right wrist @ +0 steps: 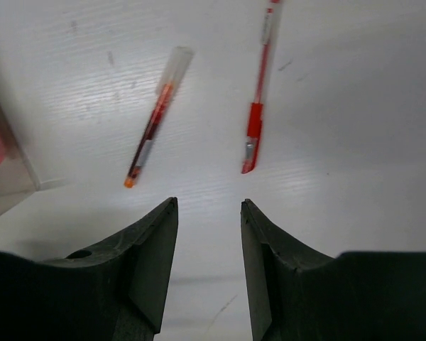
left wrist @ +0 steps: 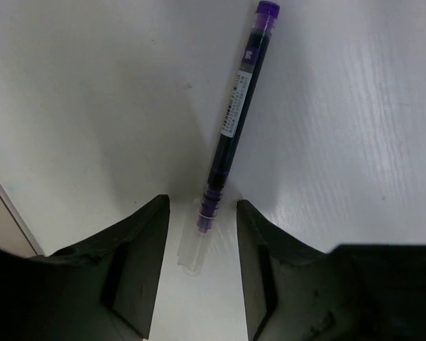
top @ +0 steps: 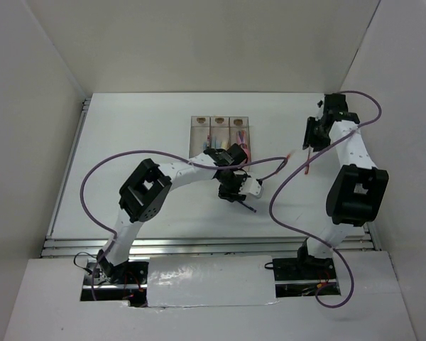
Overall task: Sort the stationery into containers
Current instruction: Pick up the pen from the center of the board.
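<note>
Three joined clear bins (top: 219,126) sit on the white table (top: 135,135). On the near side of the bins, the left gripper (top: 236,190) hangs low with its jaws apart. The clear-capped end of a dark purple pen (left wrist: 231,131) lies on the table between the fingertips, and neither visibly touches it. To the right of the bins, the right gripper (top: 313,135) hovers with its jaws apart and nothing between them. Below it lie two thin pens — a red pen (right wrist: 255,117) and a red-orange pen (right wrist: 154,124) — apart from each other.
</note>
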